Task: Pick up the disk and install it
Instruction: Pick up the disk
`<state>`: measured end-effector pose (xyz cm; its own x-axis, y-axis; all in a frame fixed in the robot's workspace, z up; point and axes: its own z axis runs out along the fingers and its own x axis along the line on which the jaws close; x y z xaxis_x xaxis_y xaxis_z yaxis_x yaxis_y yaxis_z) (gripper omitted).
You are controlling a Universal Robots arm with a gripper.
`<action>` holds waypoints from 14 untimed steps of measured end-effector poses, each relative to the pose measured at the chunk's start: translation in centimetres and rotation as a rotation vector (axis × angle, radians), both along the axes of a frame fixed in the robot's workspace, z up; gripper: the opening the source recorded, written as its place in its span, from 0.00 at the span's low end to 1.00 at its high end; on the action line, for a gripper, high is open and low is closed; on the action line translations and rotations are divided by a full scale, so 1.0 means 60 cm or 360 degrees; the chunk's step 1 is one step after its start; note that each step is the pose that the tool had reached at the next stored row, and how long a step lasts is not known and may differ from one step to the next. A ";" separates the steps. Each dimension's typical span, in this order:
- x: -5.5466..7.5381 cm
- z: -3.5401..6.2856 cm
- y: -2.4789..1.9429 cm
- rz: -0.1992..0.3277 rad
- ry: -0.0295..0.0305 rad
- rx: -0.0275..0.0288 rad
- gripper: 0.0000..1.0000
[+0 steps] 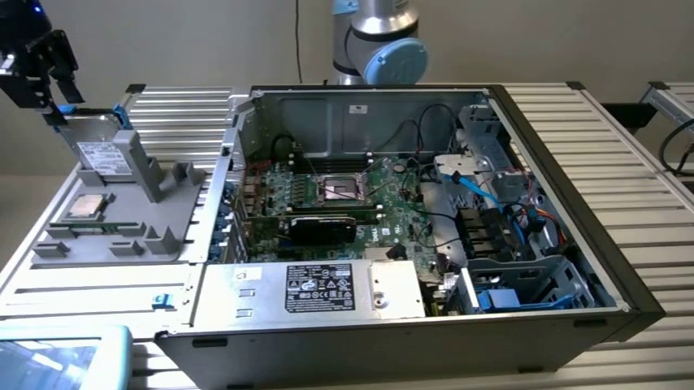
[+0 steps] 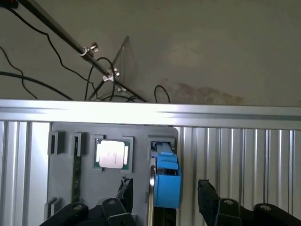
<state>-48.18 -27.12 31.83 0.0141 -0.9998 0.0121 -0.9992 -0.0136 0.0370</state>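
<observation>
Two fingers (image 2: 207, 195) stand spread wide with nothing gripped. The gripper (image 2: 163, 188) straddles the disk (image 2: 167, 176), one finger to each side, with clear air on both sides and the narrower gap on the side nearer the CPU chip (image 2: 112, 154). Disk stands on edge in a slot of the grey holder (image 2: 141, 160). From the wrist it is seen edge-on: the thin blue-framed edge faces the camera and the broad faces are turned toward the fingers, so their closing line runs across its thickness. Long axis judged to run along the slot, away from the wrist. In the exterior view the gripper sits at about ten o'clock of the frame, just over the disk's upper blue corner; cannot tell whether it touches. Labelled face looks toward roughly six o'clock. The chip lies flat in the holder at six o'clock from the disk. The open computer case (image 1: 434, 203) sits at three o'clock from the holder, well apart from the fingers. Both rest on the slatted desk (image 1: 607, 146).
</observation>
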 end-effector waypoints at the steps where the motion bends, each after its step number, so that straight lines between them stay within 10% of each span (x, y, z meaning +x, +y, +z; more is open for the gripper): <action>1: 0.000 -0.003 0.0000 0.0000 -0.00017 0.00000 0.66; 8: 0.000 -0.007 0.0000 0.0000 -0.00114 0.00000 0.66; 14: -0.001 -0.019 0.0000 0.0000 -0.00401 0.00000 0.66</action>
<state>-48.24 -27.12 30.71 0.0138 -0.9998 0.0125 -0.9998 -0.0136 0.0118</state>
